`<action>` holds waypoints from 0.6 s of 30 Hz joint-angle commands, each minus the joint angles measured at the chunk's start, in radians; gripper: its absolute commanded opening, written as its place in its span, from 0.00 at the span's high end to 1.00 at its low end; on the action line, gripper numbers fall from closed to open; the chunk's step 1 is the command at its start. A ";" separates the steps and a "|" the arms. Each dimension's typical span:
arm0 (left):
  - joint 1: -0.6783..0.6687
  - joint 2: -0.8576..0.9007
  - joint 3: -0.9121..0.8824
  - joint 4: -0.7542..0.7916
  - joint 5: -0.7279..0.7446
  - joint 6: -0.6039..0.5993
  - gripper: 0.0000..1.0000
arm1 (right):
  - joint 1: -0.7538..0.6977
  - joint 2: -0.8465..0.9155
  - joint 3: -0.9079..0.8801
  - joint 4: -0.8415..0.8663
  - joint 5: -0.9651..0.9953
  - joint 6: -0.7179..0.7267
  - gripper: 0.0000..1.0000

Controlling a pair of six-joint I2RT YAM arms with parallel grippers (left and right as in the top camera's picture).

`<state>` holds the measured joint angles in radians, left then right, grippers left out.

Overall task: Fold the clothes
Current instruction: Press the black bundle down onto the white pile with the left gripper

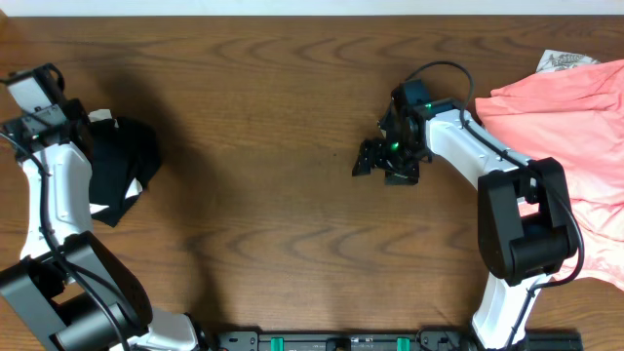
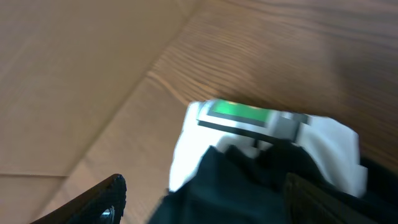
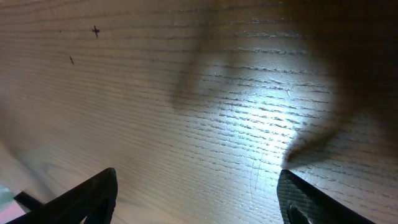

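Overhead shows the black shirt (image 1: 122, 171) bunched at the left edge of the table (image 1: 273, 117), the left gripper (image 2: 205, 193) spread open over it. The right gripper (image 3: 196, 186) gapes empty near the salmon-pink garment (image 1: 575, 127).

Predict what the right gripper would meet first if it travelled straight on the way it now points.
Most likely the bare wooden table. Between the open fingers of the right gripper, the wrist view shows only wood grain ahead. How near it is cannot be judged.
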<state>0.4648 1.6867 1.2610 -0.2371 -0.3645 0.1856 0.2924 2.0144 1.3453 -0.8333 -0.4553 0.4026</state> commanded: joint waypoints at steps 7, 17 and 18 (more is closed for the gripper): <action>0.056 0.109 0.003 -0.043 -0.082 0.024 0.21 | 0.004 -0.029 -0.005 -0.001 -0.009 -0.026 0.20; 0.104 0.242 0.003 -0.026 0.032 0.019 0.21 | 0.004 -0.029 -0.005 -0.005 -0.009 -0.026 0.20; 0.103 0.250 0.003 -0.026 0.069 0.019 0.21 | 0.005 -0.029 -0.005 -0.005 -0.009 -0.026 0.20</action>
<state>0.5613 1.9030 1.2617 -0.2600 -0.3912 0.1967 0.2920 2.0144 1.3453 -0.8375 -0.4557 0.3954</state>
